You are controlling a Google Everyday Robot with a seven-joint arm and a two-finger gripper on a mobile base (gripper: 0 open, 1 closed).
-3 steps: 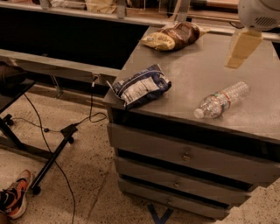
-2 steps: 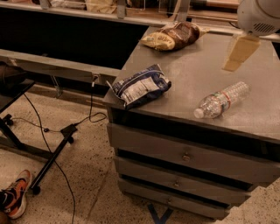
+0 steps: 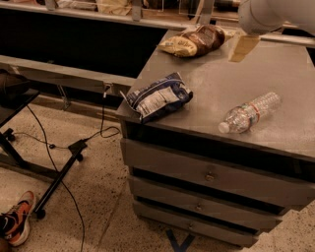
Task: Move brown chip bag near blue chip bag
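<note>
Three items lie on the grey cabinet top (image 3: 290, 74), read here from left to right. On the floor at far left a shoe (image 3: 16, 224) shows beside the black legs of a stand (image 3: 59, 179), and a cable (image 3: 102, 120) hangs down toward the cabinet's left side.

The blue chip bag (image 3: 158, 96) rests at the near left corner of the top, its edge at the corner's lip, white printed panel facing up. The brown chip bag (image 3: 194, 42) lies at the far edge of the same top, well apart from the blue one, tan end to the left and dark brown part to the right. Neither bag has shifted since the earlier frames.

The gripper (image 3: 243, 48) hangs above the far part of the top, just right of the brown chip bag and not touching it; the white arm (image 3: 268, 15) fills the upper right corner. Compared with a second ago, the gripper has travelled leftward and now sits closer to the brown bag. Whether the claw is wide or narrow cannot be told; it holds nothing.

The clear water bottle (image 3: 251, 113) lies on its side near the front edge at right, cap toward the viewer, unchanged in place. Below the top, the drawers (image 3: 211, 174) stand closed.
</note>
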